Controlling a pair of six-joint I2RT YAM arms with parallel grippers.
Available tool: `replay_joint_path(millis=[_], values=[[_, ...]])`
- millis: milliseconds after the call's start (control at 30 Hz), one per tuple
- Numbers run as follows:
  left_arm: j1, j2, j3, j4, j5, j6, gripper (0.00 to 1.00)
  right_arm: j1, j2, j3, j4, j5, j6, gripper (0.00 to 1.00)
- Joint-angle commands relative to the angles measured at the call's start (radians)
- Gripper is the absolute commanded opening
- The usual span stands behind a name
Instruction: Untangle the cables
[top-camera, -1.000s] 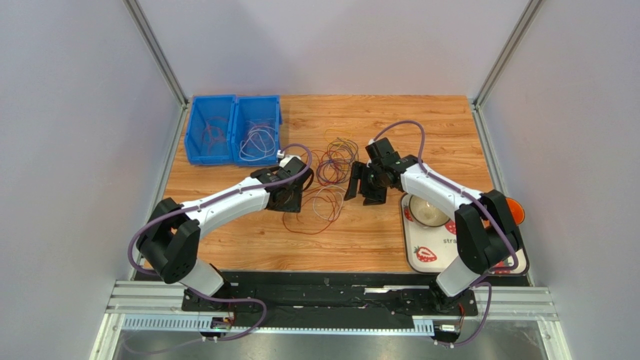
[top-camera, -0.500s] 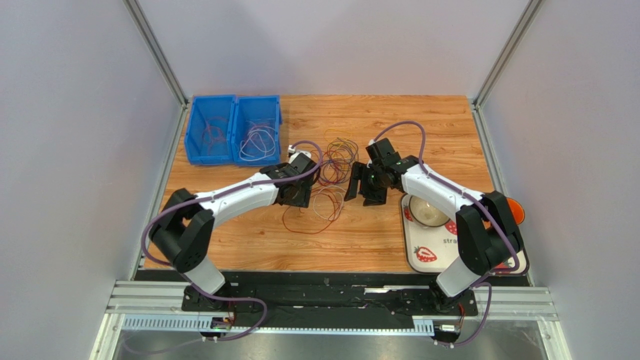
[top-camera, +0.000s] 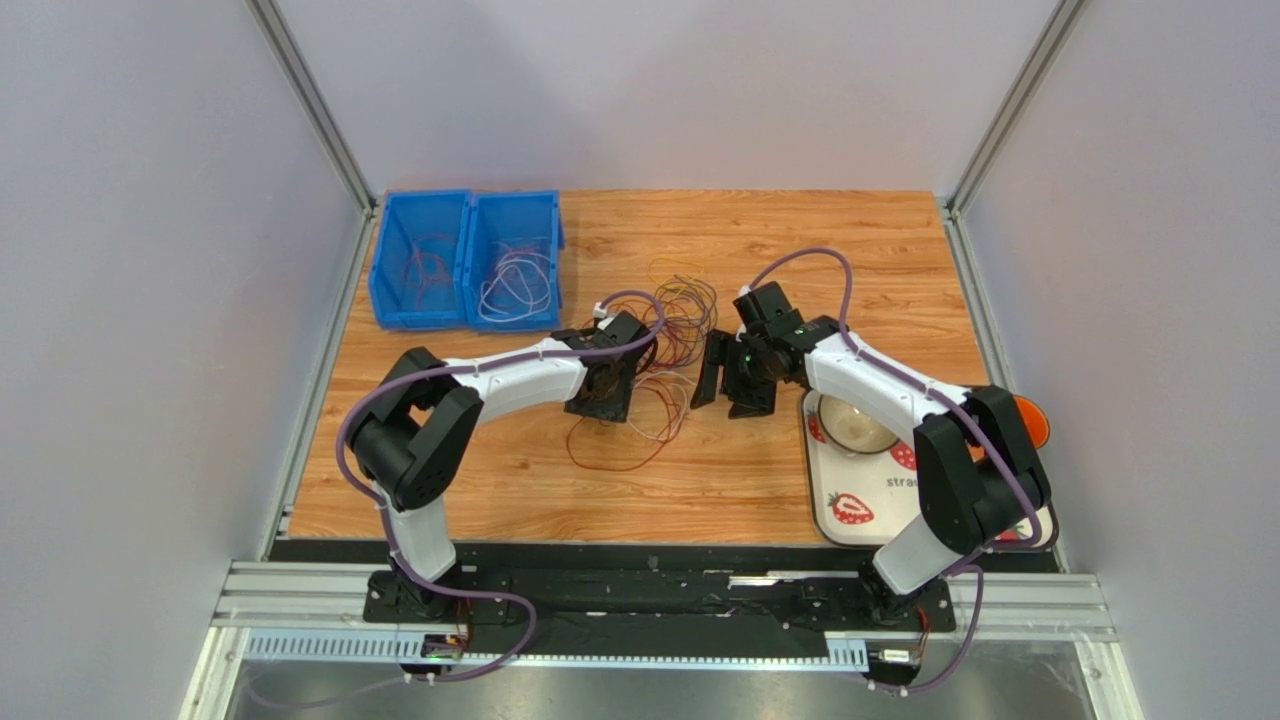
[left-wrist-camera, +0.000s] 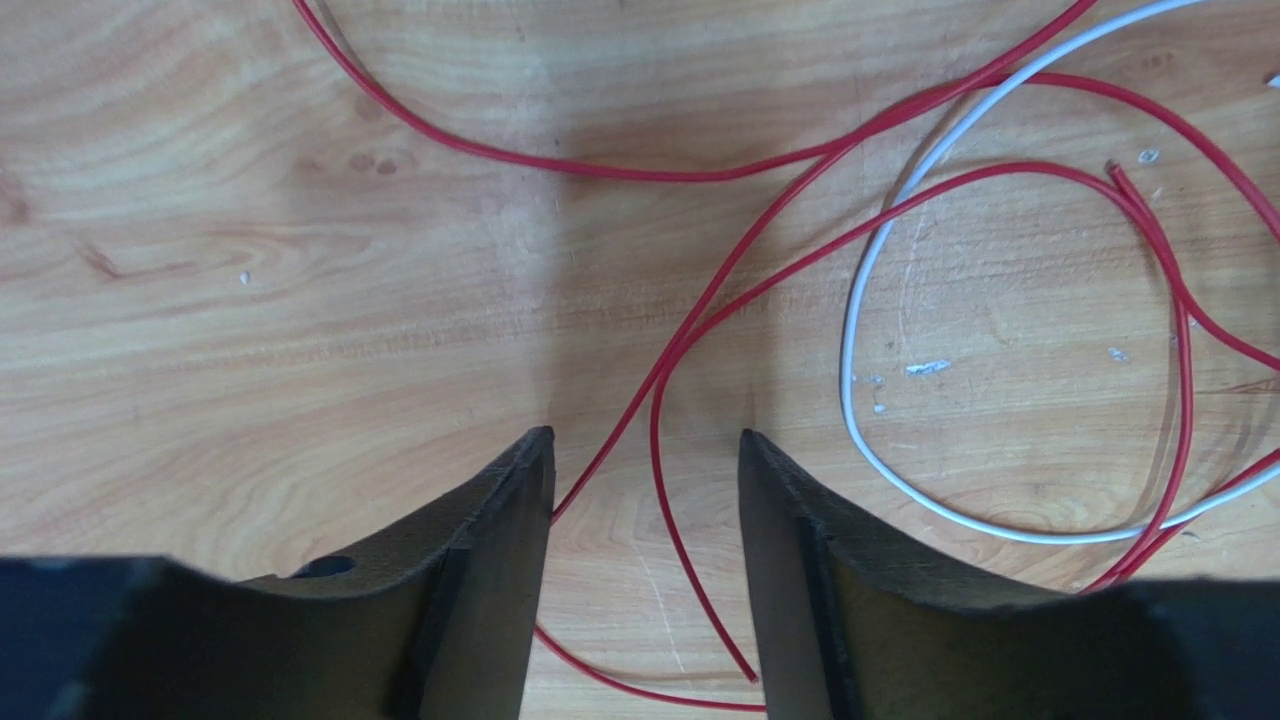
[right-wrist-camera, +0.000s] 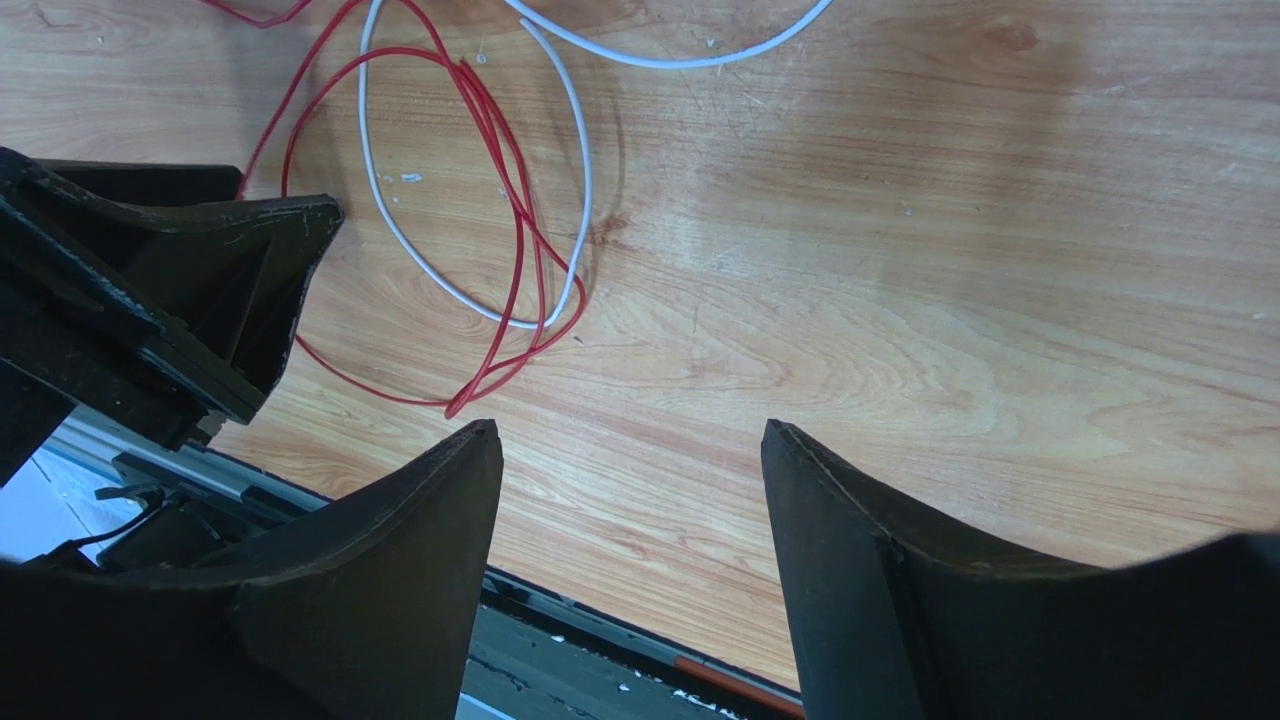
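The cables (top-camera: 663, 342) lie as a loose tangle of red, dark, yellow and white loops in the middle of the wooden table, with a red loop (top-camera: 613, 446) trailing toward the near edge. My left gripper (top-camera: 607, 396) stands open at the tangle's left side, low over the wood. In the left wrist view two red cable strands (left-wrist-camera: 661, 393) run loose between its fingers (left-wrist-camera: 496, 555), and a white cable (left-wrist-camera: 887, 443) curves to the right. My right gripper (top-camera: 726, 375) is open at the tangle's right side, over bare wood (right-wrist-camera: 624, 435). Red and white cables (right-wrist-camera: 519, 240) lie beyond it.
Two blue bins (top-camera: 388, 258) at the back left hold red and white cables. A white strawberry-print tray (top-camera: 851, 507) with a bowl (top-camera: 854, 425) sits under the right arm. The left gripper (right-wrist-camera: 166, 308) shows close by in the right wrist view.
My left arm has swung to the right and reached into the tangle's left side. The right arm has hardly moved and its jaws stay as wide.
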Motion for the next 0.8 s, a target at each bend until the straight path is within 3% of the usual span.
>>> replay_joint_path(millis=[0, 233, 333, 367, 533, 767], values=[[-0.003, -0.054, -0.032, -0.028, 0.024, -0.063, 0.52, -0.004, -0.031, 0.005, 0.014, -0.016, -0.008, 0.68], [-0.003, -0.069, -0.071, -0.024, 0.029, -0.073, 0.34, -0.002, -0.025, 0.01, 0.02, -0.025, -0.003, 0.68], [-0.003, -0.052, -0.057, -0.022, 0.038, -0.068, 0.05, -0.002, -0.027, 0.005, 0.02, -0.028, -0.002, 0.68], [-0.003, -0.051, -0.045, -0.025, 0.044, -0.065, 0.0, -0.002, -0.03, 0.003, 0.02, -0.028, -0.003, 0.68], [-0.003, -0.095, 0.039, -0.101, 0.039, -0.05, 0.0, -0.002, -0.042, -0.013, 0.017, -0.018, -0.002, 0.68], [-0.004, -0.299, 0.309, -0.347, -0.004, 0.033, 0.0, -0.004, -0.056, -0.029, 0.018, -0.002, -0.005, 0.68]])
